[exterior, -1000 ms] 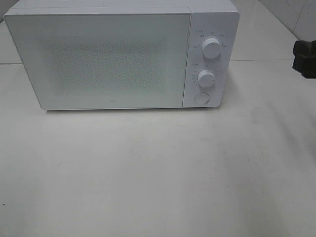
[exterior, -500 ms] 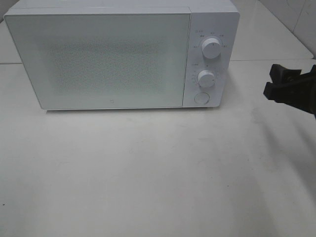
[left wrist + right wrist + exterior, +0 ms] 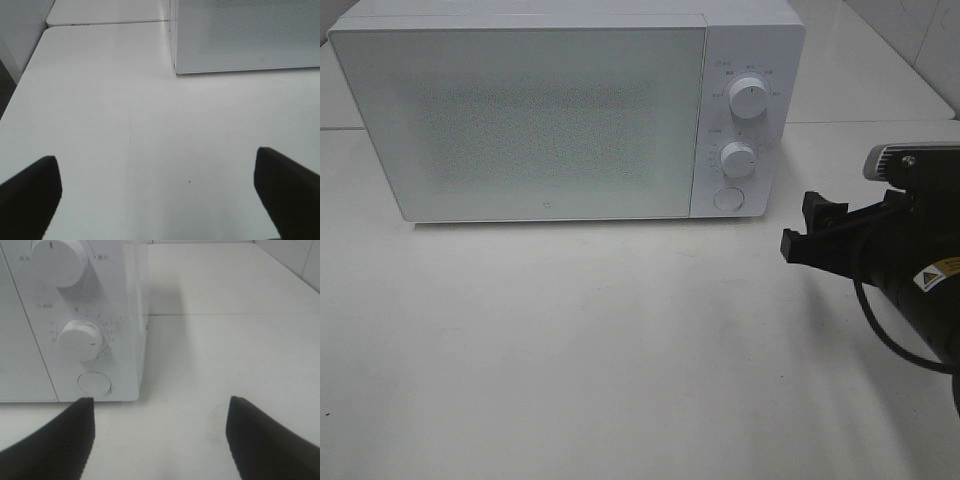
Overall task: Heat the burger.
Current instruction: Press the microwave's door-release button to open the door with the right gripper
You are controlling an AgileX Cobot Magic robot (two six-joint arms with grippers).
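Nearest, the bare white counter (image 3: 600, 350) carries nothing loose. The left tool (image 3: 155, 165) hangs over it with its jaws wide apart and empty, off the microwave's left front corner and outside the high view. The right tool (image 3: 800, 225) is low over the counter with its jaws also apart and nothing between them, pointing at the control side of the microwave (image 3: 540, 120).

Just beyond its tips, up and to the left in the high view, is the round button (image 3: 727, 198) at the foot of the panel, with the lower dial (image 3: 738, 159) above it. The right arm is clearly the nearer one, so pressing that button looks like its job, with a short reach forward and inward.

Farther back, the frosted door (image 3: 520, 120) is closed. The burger shows in no view, and I cannot tell whether it sits behind that door.
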